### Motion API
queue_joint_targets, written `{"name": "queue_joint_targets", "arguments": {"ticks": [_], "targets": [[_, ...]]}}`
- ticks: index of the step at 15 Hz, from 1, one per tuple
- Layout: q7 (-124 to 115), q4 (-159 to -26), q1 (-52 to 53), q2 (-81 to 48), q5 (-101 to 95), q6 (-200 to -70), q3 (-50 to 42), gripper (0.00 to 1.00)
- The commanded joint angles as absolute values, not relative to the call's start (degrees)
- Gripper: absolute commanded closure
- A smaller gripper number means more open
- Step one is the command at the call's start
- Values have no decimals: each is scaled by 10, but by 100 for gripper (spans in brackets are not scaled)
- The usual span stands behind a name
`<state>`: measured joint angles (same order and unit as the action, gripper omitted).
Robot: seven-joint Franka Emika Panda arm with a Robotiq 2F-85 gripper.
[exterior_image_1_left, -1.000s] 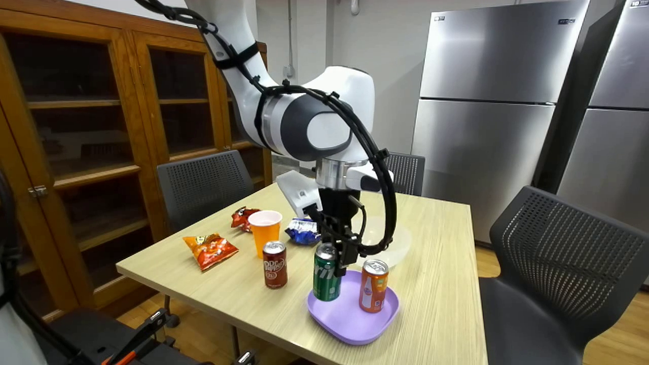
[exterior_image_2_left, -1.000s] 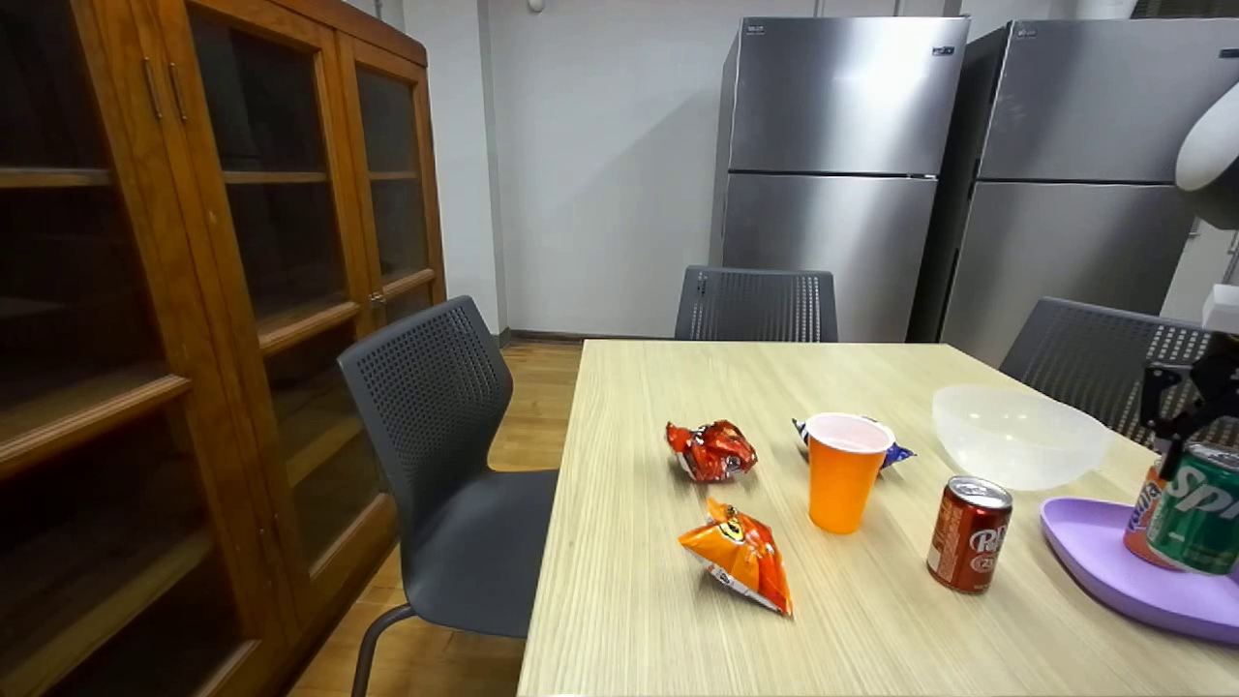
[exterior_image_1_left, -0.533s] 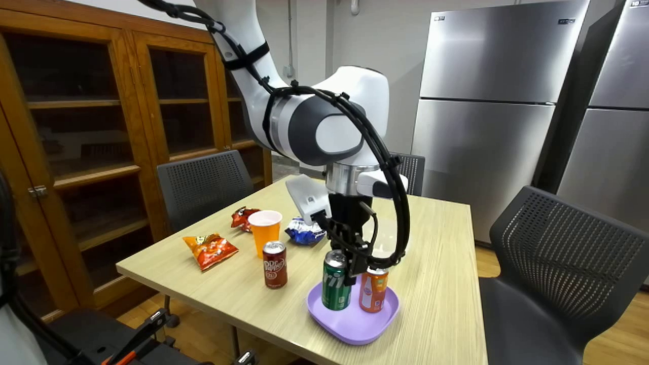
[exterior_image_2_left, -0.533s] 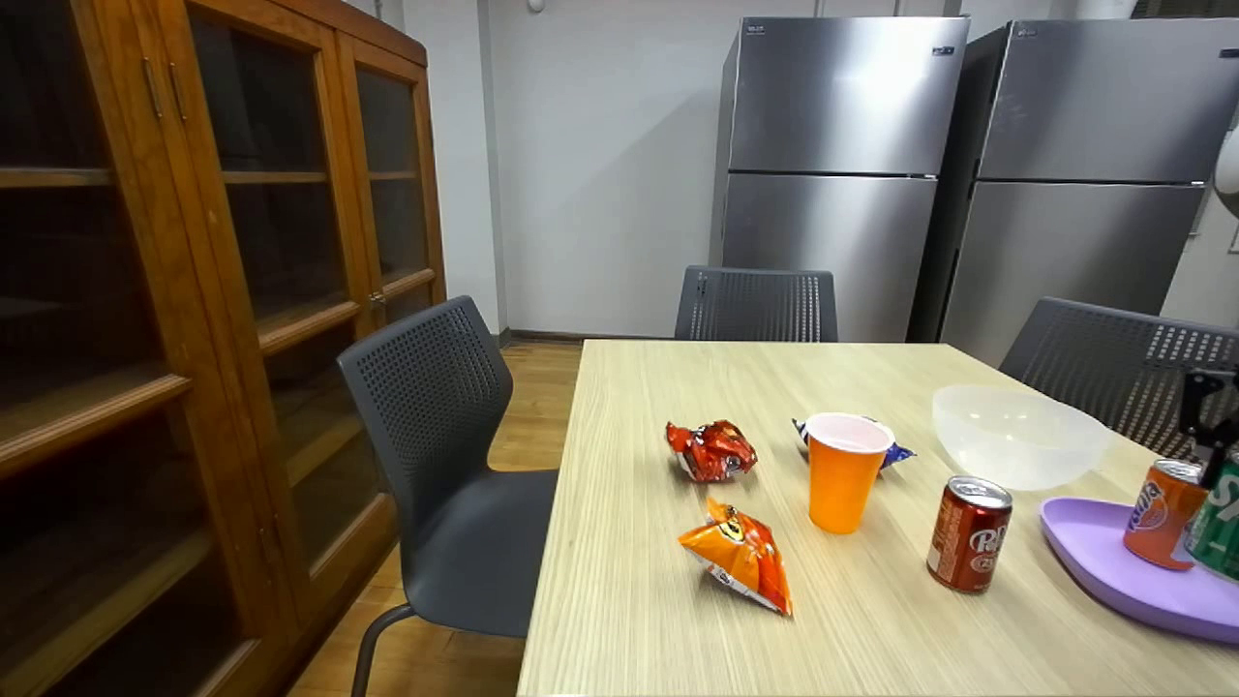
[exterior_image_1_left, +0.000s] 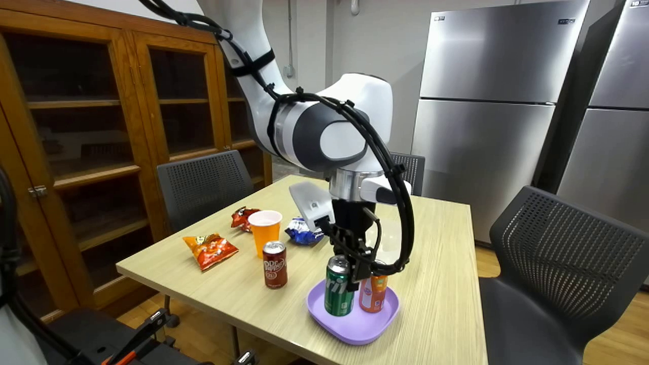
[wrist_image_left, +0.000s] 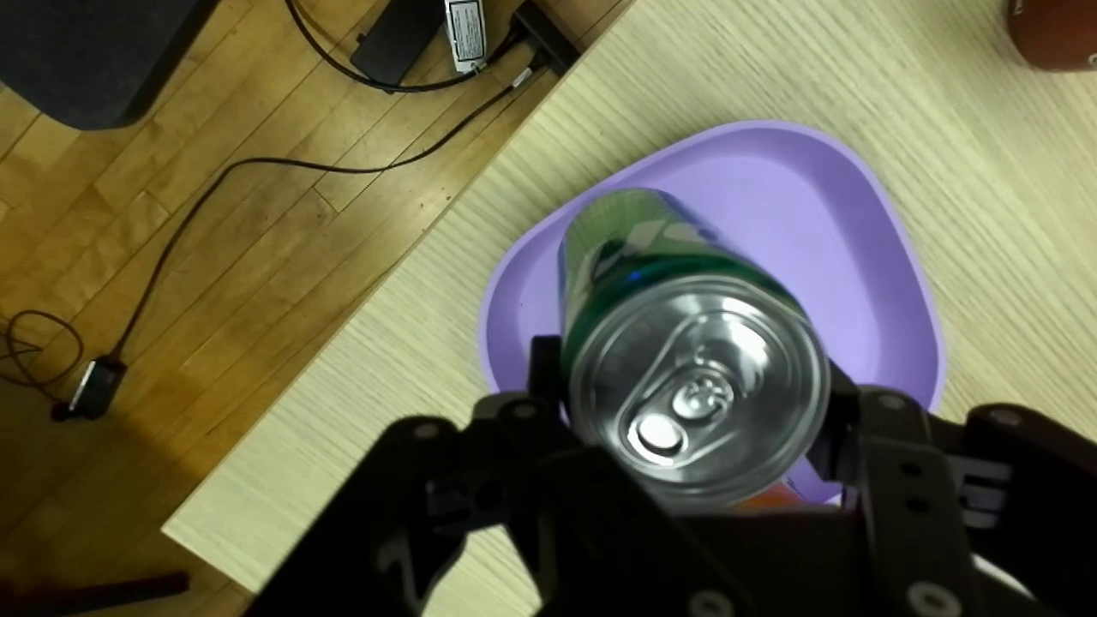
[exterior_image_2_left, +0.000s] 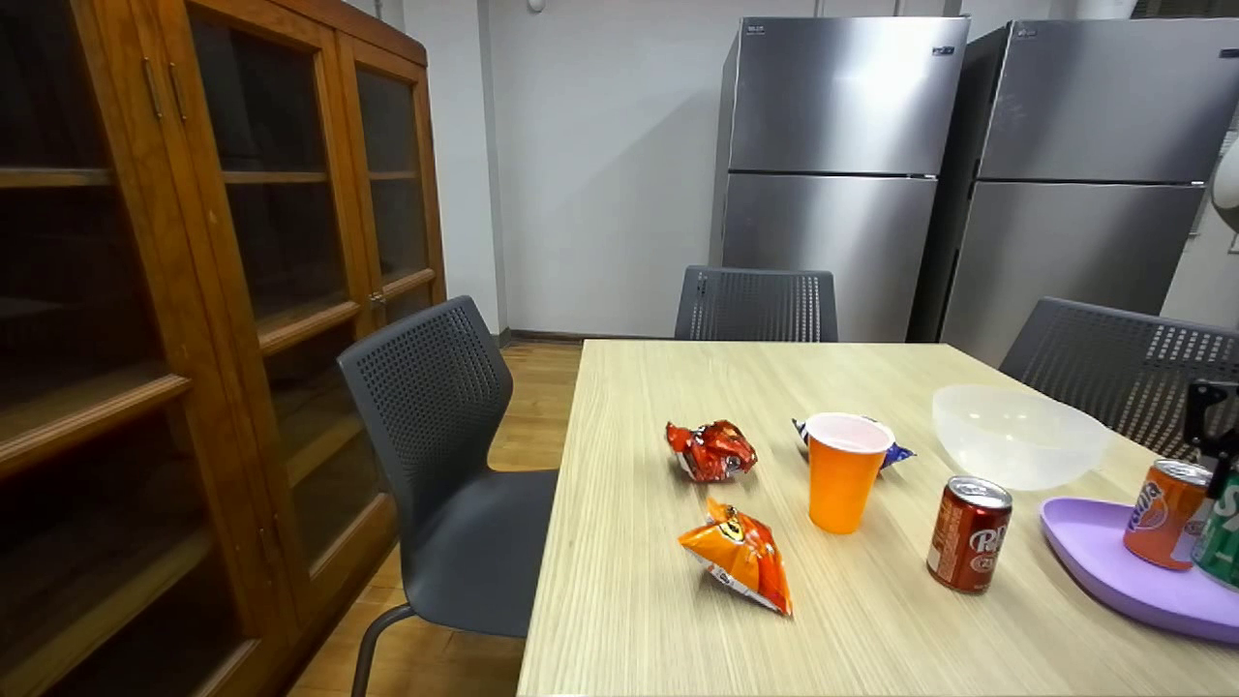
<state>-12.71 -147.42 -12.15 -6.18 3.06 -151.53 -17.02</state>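
Tool (wrist_image_left: pixel 691 392) clamped on green can (wrist_image_left: pixel 686 343); can upright between jaws, purple plate (wrist_image_left: pixel 818 248) below.

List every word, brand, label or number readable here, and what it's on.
"Dr Pepper", on the brown can
"23", on the brown can
"Fanta", on the orange can
"S", rest cut off or hidden, on the green can
"10", on a fridge sticker
Too small or blurred: fridge badges, floor device's label, print on orange bag, red bag, blue bag
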Motion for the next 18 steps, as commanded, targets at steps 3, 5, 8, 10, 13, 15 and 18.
{"name": "queue_joint_targets", "arguments": {"ticks": [3, 5, 8, 10, 13, 15, 18], "targets": [[-130, -1441, -126, -92, 33, -1517, -164, 62], [-129, -1430, -126, -105, 36, -1516, -164, 62], [-127, -1415, -125, -125, 39, -1516, -162, 62], [-124, -1405, -126, -138, 42, -1515, -161, 62], [-122, -1394, -126, -155, 46, -1514, -158, 62], [-119, -1388, -126, -165, 50, -1515, -154, 62], [-118, -1380, -127, -177, 56, -1516, -150, 62]]}}
